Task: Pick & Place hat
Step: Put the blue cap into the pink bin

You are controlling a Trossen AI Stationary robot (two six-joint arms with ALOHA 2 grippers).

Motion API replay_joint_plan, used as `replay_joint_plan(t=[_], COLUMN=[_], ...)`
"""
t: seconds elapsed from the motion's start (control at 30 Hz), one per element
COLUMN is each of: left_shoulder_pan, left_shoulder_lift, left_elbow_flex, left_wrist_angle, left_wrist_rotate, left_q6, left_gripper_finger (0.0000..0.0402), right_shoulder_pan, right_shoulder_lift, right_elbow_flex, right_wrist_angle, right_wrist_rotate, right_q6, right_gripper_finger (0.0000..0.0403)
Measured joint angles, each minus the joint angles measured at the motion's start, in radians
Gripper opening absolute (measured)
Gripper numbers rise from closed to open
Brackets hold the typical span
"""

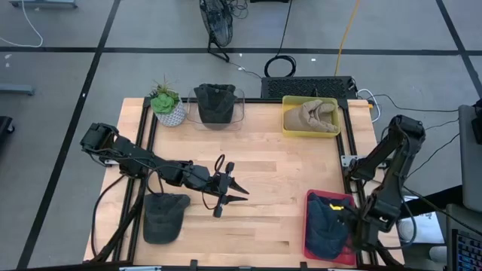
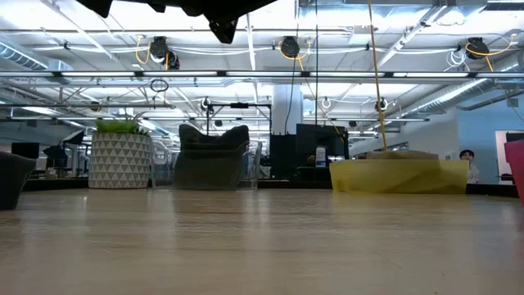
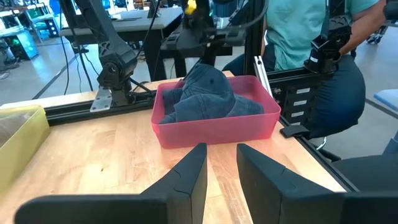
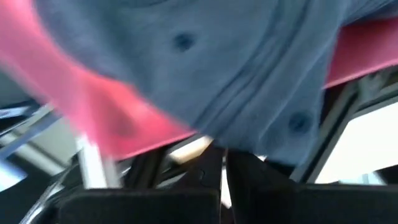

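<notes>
- High view: left end effector [image 1: 239, 191] hovers over mid-bench [image 1: 279, 162], fingers apart, empty. A dark hat [image 1: 164, 217] lies flat on the bench at the near left. Right end effector [image 1: 352, 223] sits at the red bin [image 1: 309, 242], near right, which holds a navy hat [image 1: 326, 223]. Along the far edge: potted plant [image 1: 167, 106], clear bin [image 1: 239, 109] with a black hat [image 1: 215, 104], yellow bin [image 1: 290, 124] with a tan hat [image 1: 315, 117].
- Low view: plant, clear bin and yellow bin stand in a row at the far edge.
- Left wrist view: fingers [image 3: 186, 177] parted, pointing toward the red bin; a seated person [image 3: 311, 31] is beyond the bench.
- Right wrist view: fingers together, close under navy fabric and red rim.
</notes>
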Motion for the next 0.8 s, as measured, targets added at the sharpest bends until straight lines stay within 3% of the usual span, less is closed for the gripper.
replay_joint_plan(t=[0.47,0.67,0.8], left_shoulder_pan=[0.0,0.0,0.002], left_shoulder_lift=[0.0,0.0,0.0], left_elbow_flex=[0.0,0.0,0.0], left_wrist_angle=[-0.007,-0.006,-0.006], left_wrist_rotate=[0.0,0.0,0.0], left_q6=[-0.001,-0.001,0.0], left_gripper_finger=[0.0097,0.0097,0.0097], right_shoulder_pan=[-0.048,-0.063,-0.063], right_shoulder_lift=[-0.029,-0.058,-0.088], right_elbow_flex=[-0.159,-0.147,-0.113], right_wrist_angle=[0.047,0.025,-0.038], right_wrist_rotate=[0.003,-0.074,-0.071], right_q6=[-0.113,-0.08,-0.068], right_gripper_finger=[0.0,0.0,0.0])
